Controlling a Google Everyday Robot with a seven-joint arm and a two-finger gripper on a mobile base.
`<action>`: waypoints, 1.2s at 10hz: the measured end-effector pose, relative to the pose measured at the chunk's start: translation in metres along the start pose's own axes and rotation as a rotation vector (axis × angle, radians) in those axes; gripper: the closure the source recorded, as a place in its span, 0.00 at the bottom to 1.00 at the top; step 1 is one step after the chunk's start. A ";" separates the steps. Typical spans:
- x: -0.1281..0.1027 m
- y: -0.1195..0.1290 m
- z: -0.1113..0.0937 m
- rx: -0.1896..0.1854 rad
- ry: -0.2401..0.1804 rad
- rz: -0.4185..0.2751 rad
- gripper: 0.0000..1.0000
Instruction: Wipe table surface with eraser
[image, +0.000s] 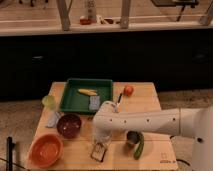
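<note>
gripper (102, 140) sits right on top of the eraser (98, 152), block at its 6 o'clock, long axis roughly 12-to-6, can't tell if it's actually clamped

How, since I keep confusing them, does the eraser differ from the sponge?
The eraser has dark edges and a pale face; the sponge is plain grey-blue. The eraser sits on the table surface near its front edge; the sponge lies in the green tray. The end effector is directly above the eraser, away from the sponge. Both are small rectangular blocks.
</note>
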 end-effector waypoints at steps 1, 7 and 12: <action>-0.002 -0.005 -0.001 0.014 -0.006 -0.011 1.00; -0.008 -0.008 -0.001 0.052 -0.038 -0.020 1.00; -0.008 -0.008 -0.001 0.053 -0.040 -0.020 1.00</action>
